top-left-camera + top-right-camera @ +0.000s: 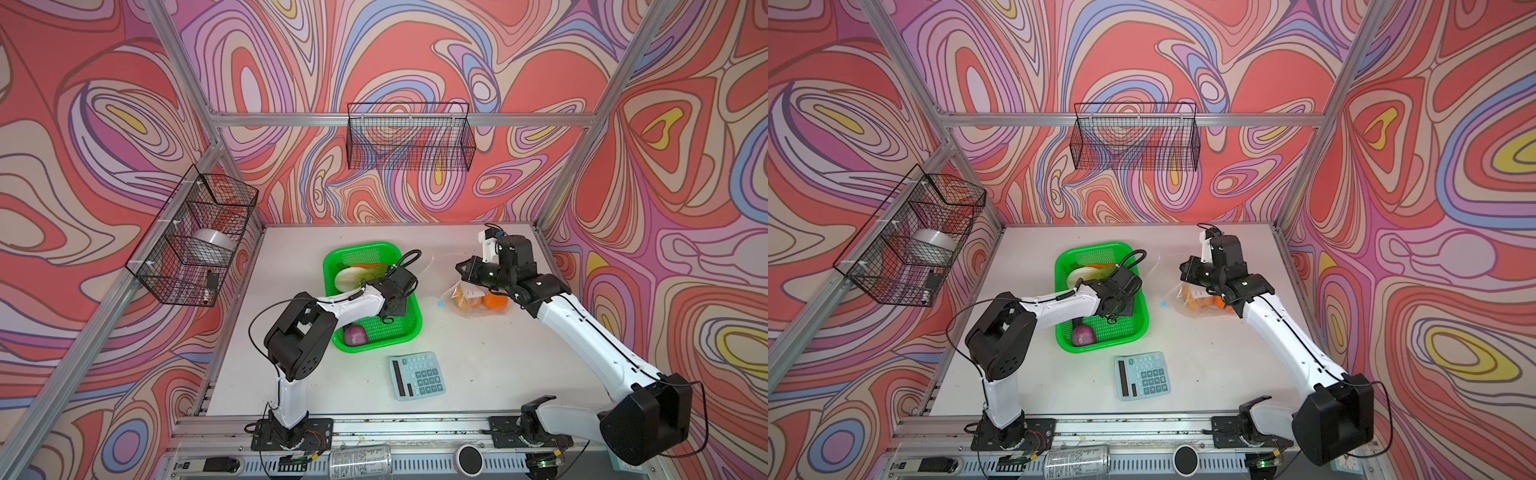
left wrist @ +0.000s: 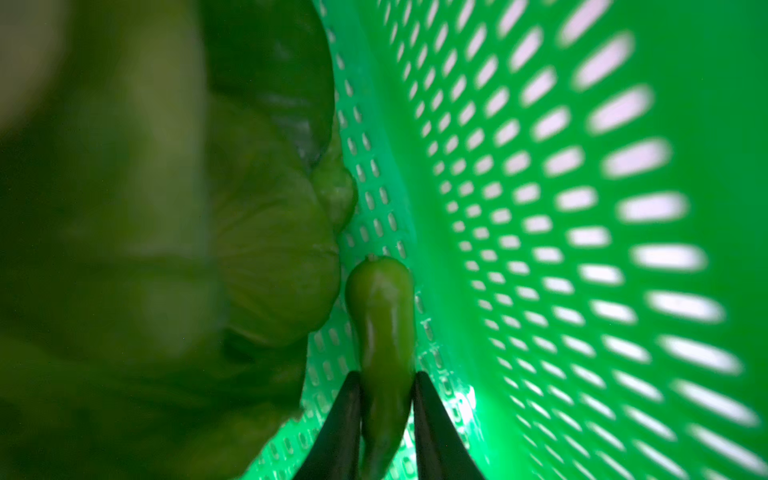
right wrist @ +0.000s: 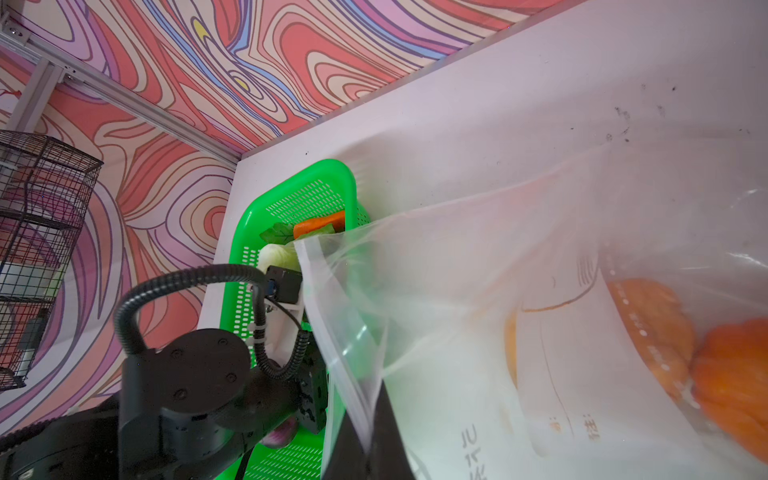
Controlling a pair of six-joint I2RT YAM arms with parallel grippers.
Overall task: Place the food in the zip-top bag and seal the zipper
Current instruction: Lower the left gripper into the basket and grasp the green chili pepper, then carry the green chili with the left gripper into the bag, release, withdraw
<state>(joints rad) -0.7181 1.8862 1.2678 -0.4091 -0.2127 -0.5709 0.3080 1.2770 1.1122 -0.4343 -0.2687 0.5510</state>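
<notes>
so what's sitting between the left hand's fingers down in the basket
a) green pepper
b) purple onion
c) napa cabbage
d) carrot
a: in the left wrist view the green pepper lies lengthwise between the left hand's two dark fingers, which press on its sides, inside the green basket.

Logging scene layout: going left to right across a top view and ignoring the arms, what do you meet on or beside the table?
First the wall-mounted wire basket → purple onion in the green basket → calculator → zip-top bag.
</notes>
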